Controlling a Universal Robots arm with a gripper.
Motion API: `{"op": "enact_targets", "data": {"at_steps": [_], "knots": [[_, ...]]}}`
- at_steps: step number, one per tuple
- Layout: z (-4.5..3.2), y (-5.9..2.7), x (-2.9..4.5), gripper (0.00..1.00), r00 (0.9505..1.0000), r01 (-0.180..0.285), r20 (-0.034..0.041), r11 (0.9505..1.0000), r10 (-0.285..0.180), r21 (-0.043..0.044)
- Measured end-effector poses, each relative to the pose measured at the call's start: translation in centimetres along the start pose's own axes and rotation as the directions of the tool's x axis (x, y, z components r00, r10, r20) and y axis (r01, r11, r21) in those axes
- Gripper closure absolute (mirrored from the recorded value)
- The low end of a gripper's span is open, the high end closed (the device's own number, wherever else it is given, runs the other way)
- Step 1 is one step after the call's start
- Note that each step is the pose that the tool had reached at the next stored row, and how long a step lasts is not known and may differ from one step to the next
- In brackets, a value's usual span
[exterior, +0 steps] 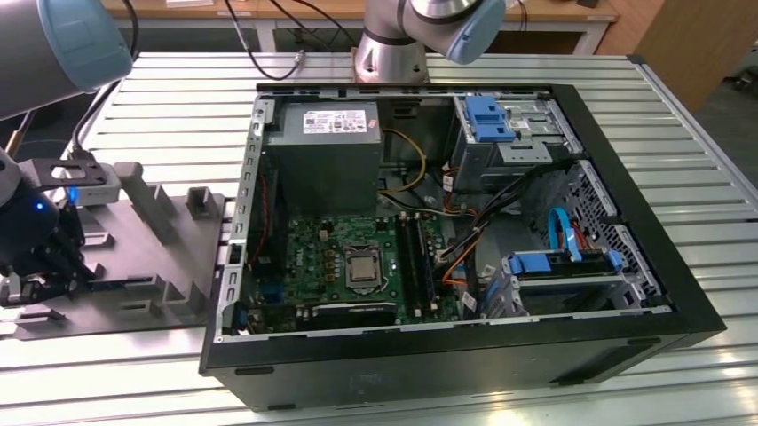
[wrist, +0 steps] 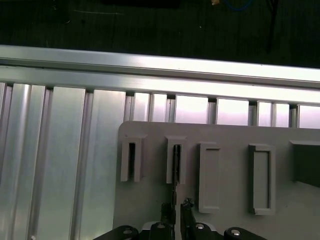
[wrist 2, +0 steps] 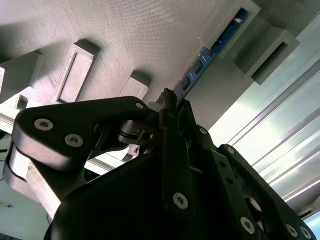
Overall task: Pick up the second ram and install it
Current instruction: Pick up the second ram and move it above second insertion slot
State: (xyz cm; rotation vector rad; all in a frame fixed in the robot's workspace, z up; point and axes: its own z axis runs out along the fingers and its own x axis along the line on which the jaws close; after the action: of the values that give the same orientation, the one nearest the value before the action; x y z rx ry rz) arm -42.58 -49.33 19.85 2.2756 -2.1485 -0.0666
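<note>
Pinching the second ram (wrist: 176, 167) edge-on, the gripper (wrist: 176, 207) has its black fingers (wrist: 167, 217) drawn in to a narrow gap w/ the thin board btwn them, as seen in the first wrist view. The stick stands on its long edge. The part beyond the fingertips sits in a slotted block (wrist: 182, 160) of the grey holder plate (wrist: 150, 200).

In the second wrist view the blue strip w/ dark chips (wrist 2: 197, 67) runs straight away from the gripper (wrist 2: 167, 100), and its far end is seated in a grey block. Fingertips meet at the near end of the stick, so the grip is closed on the board, not wide open.

Other blocks stand just beside the gripper on either side. One block (wrist: 131, 159) has a dark slot and two (wrist: 260, 177) have wider pockets. Past the plate's edge, ahead of the gripper, lies the ribbed alu table (wrist: 60, 165).

In the exterior view the gripper (exterior: 42, 266) hangs low over the holder plate (exterior: 166, 253), w/ the arm's pale-blue joint (exterior: 59, 35) above it. Well apart from the gripper, toward the exterior view's right, the open PC case (exterior: 474, 364) lies on its side, showing the green mobo (exterior: 343, 257) and grey PSU (exterior: 326, 151).
</note>
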Motion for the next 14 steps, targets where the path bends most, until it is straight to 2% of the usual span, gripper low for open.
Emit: {"op": "enact_targets", "data": {"at_steps": [14], "knots": [[0.0,0.01,0.18,0.79,1.0,0.0,0.0007,1.0,0.0,0.0001]]}}
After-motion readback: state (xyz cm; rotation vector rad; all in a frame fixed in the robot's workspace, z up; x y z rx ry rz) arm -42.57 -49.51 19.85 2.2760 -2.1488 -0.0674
